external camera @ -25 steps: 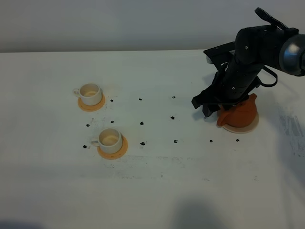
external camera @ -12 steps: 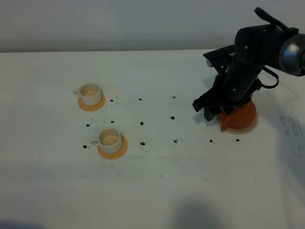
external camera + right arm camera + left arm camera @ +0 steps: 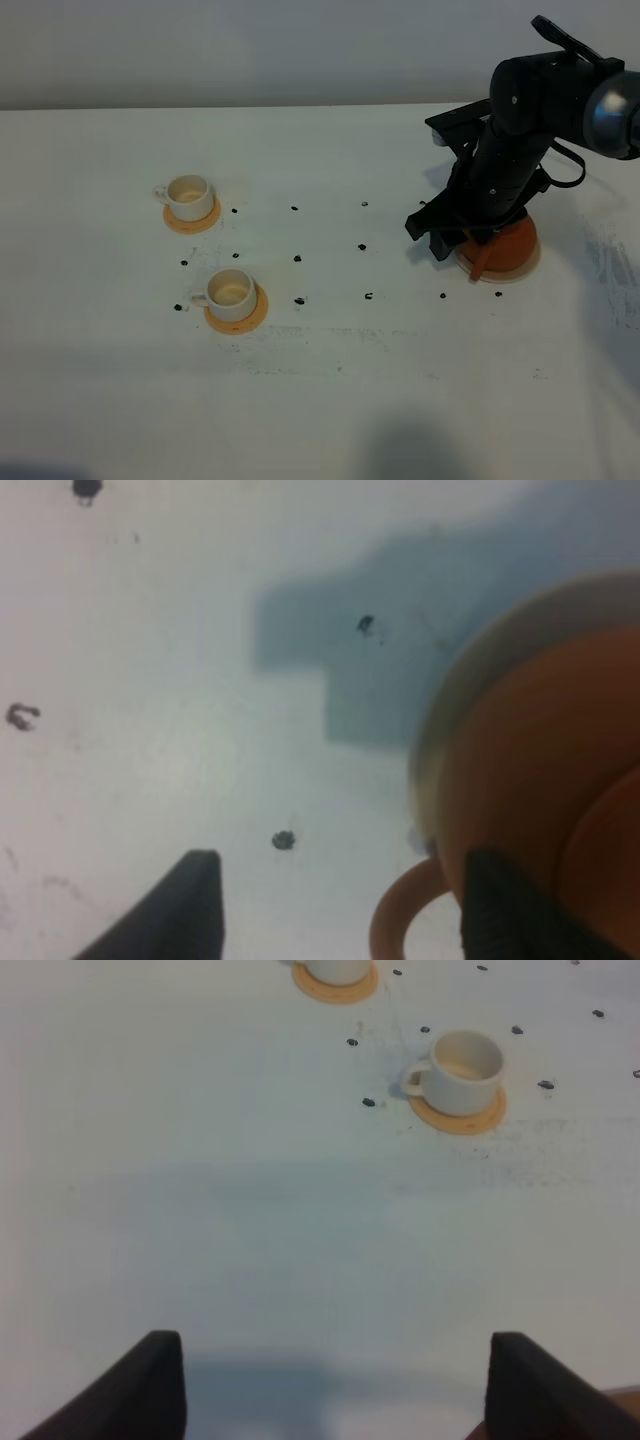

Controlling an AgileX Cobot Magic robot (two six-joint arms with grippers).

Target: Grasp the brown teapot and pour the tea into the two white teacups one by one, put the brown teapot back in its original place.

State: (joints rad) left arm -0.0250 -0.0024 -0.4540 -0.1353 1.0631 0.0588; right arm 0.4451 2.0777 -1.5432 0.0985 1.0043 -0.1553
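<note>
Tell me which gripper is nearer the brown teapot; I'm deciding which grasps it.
Right. The right gripper is open at the brown teapot, by its handle; the left gripper hovers far off over table.

I see the brown teapot [image 3: 508, 245] upright on its cream saucer [image 3: 501, 277] at the right, with the far white cup [image 3: 188, 195] and the near white cup [image 3: 231, 289] upright, well apart to its left.

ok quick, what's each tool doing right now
left tool: open, holding nothing
right tool: open, straddling the handle of the brown teapot, not closed on it
</note>
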